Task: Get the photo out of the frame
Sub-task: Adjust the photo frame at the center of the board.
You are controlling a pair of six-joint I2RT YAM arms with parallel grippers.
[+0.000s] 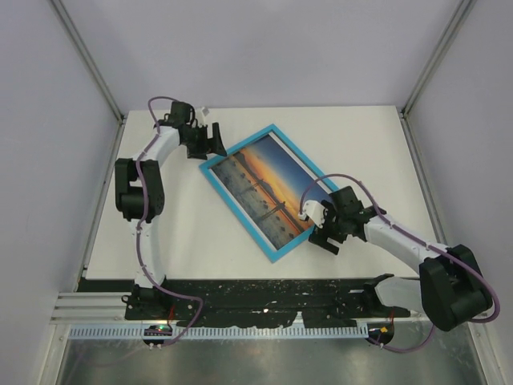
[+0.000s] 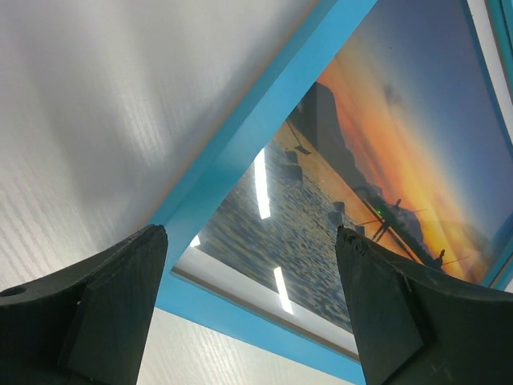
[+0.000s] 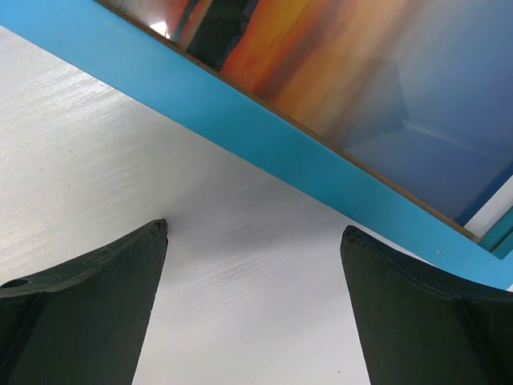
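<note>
Two grippers are found at opposite ends of one frame [image 1: 238,145], which lies flat and askew on the white table [image 1: 361,144], roughly midway between the arms. The photo [image 1: 268,192] is seated inside it, picture side up behind a glossy face on which lamp reflections are seen. The left gripper [image 1: 215,146] is held with its jaws wide apart at the frame's far-left corner; in its wrist view the blue border and a strip of the print are seen between the fingers, and nothing is clamped. The right gripper [image 1: 322,241] is likewise spread at the frame's near-right end; in its wrist view only bare table is seen between the fingers, with the blue border just beyond them, so no contact is recorded. The step in hand is judged to be the first grasp on the frame, and the task is judged barely begun, since the photo is not yet out. It is advised that the blue border alone be pinched, not the glossy face, and that one end be steadied while the other is raised, so that the frame is not pushed across the smooth surface. The frame is probably to be turned over first; what is fitted behind it cannot be told. Counted: one frame, one photo, two grippers, one table.
</note>
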